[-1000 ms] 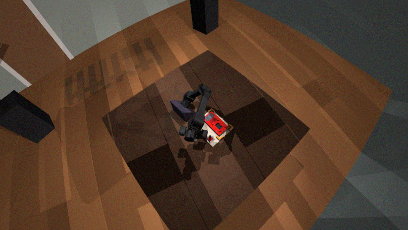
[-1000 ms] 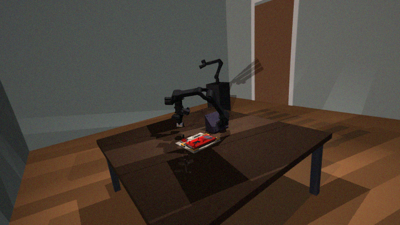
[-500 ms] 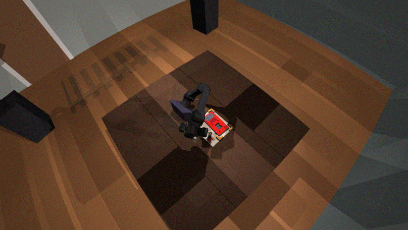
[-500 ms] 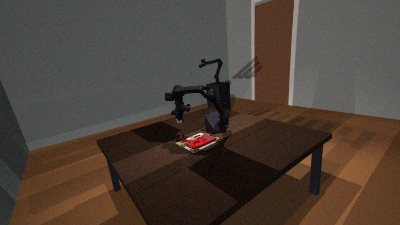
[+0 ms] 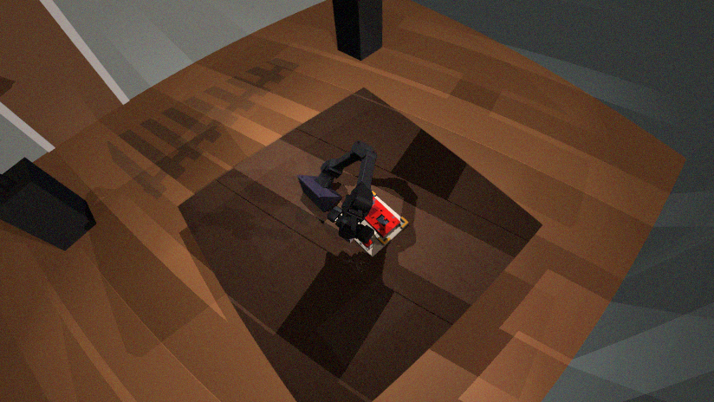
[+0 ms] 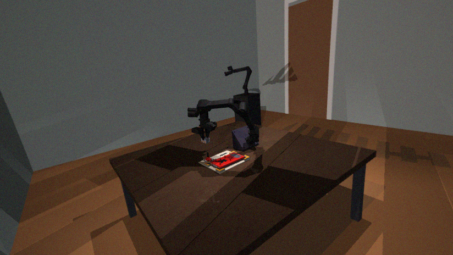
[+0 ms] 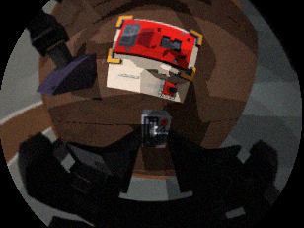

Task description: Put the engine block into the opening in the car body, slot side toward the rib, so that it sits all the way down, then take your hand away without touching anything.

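The top view looks steeply down from high above the tabletop (image 5: 449,279) (image 6: 196,202) (image 7: 212,108), which appears turned cornerwise, with floor on several sides and a strip of wall at the upper left. The exterior view stands back from a near corner of the tabletop, a little above it, facing across toward the arm (image 5: 366,171) (image 6: 218,103), the walls and the door (image 6: 309,60) at the far right. The wrist view is closest, looking down past the end effector (image 5: 357,232) (image 6: 205,139) (image 7: 156,134) through a round, wide lens. Top and exterior share the arm and most of the tabletop; all three share the red car body (image 5: 383,214) (image 6: 228,160) (image 7: 155,42).
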Motion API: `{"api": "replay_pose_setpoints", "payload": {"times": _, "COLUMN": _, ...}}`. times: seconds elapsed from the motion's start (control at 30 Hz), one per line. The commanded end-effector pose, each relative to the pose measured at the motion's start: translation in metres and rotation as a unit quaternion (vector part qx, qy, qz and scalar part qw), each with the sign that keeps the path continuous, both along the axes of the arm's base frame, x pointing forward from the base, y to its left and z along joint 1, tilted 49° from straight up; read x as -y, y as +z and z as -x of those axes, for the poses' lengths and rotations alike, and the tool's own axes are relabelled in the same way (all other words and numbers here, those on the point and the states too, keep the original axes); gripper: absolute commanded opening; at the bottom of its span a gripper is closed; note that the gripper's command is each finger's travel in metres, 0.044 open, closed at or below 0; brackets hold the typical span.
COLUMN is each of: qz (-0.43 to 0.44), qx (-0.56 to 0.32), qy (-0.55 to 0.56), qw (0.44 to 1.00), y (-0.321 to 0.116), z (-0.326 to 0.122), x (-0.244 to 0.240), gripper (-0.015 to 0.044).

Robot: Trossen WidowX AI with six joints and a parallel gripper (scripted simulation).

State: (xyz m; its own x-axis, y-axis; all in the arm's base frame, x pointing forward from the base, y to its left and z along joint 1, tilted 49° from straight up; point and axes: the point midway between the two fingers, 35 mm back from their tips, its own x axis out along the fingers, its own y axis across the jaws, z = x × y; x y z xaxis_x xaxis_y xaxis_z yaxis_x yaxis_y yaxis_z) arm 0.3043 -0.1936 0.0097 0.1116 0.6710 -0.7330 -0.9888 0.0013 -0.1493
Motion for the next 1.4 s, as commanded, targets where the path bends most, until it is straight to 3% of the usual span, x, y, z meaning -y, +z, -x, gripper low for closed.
{"api": "replay_pose_setpoints", "payload": {"times": 0.0, "qz": -0.01, "qx": -0.039, "qy": -0.044, "qw": 0.998, "y": 0.006, "z": -0.004, "x": -0.012, "gripper": 0.0}}
{"api": "replay_pose_setpoints", "payload": {"times": 0.67, "qz": -0.051, "qx": -0.227, "qy": -0.244, "qw": 0.941, "y": 0.035, "z": -0.022, "x": -0.062, "gripper": 0.0}}
{"api": "replay_pose_setpoints", "payload": {"times": 1.37, "qz": -0.092, "qx": -0.414, "qy": -0.424, "qw": 0.8, "y": 0.064, "z": -0.028, "x": -0.118, "gripper": 0.0}}
